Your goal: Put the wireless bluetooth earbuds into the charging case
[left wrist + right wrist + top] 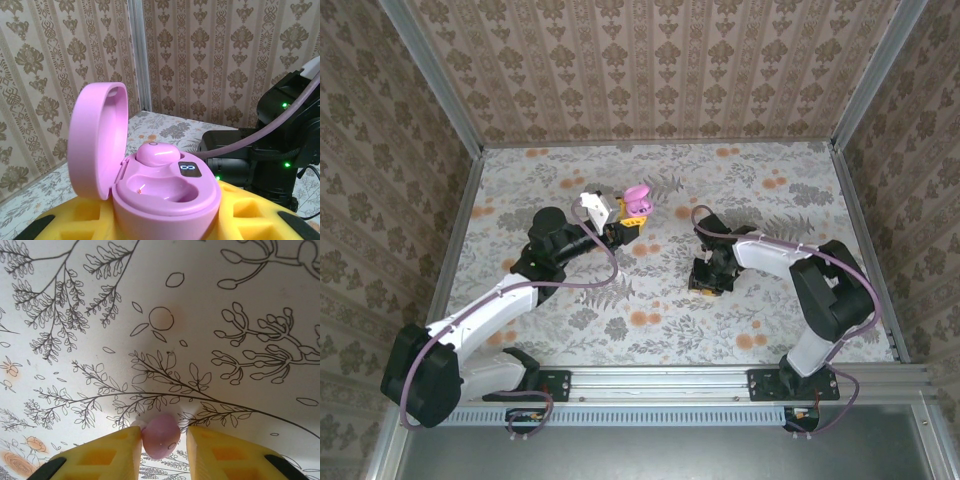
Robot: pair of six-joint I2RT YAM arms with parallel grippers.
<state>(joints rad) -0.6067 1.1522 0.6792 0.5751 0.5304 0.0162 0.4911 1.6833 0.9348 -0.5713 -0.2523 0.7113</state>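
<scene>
two arms over a flower-printed table [650,330], walled on three sides by patterned wallpaper [650,70], with a metal rail [670,385] across the bottom of the top view. at the right of the left wrist view, the dark bulk of the right arm [280,145], green lights and purple cable, standing behind the case. bare cloth between the two grippers in the top view.

left gripper [631,218], left of centre in the top view, clamped on the charging case [637,197]; yellow fingers [75,220] hugging its base along the bottom of the left wrist view. pink, glossy, rounded; lid [95,145] swung open at the left of that frame. one pink earbud [154,152] seated in the back socket beside a small lit display [190,169]; front socket [160,189] vacant.

right gripper [704,284], right of centre in the top view, pointing down at the table. second earbud [161,436] at bottom centre of the right wrist view: small, pink, egg-shaped, between the yellow pads [107,457]. pads drawn in close, the left one touching, a sliver of cloth showing at the other; cannot tell whether truly pinched.

case and second earbud well apart. wide free table toward the top and right of the top view; metal side frame [457,230] far from both grippers.
</scene>
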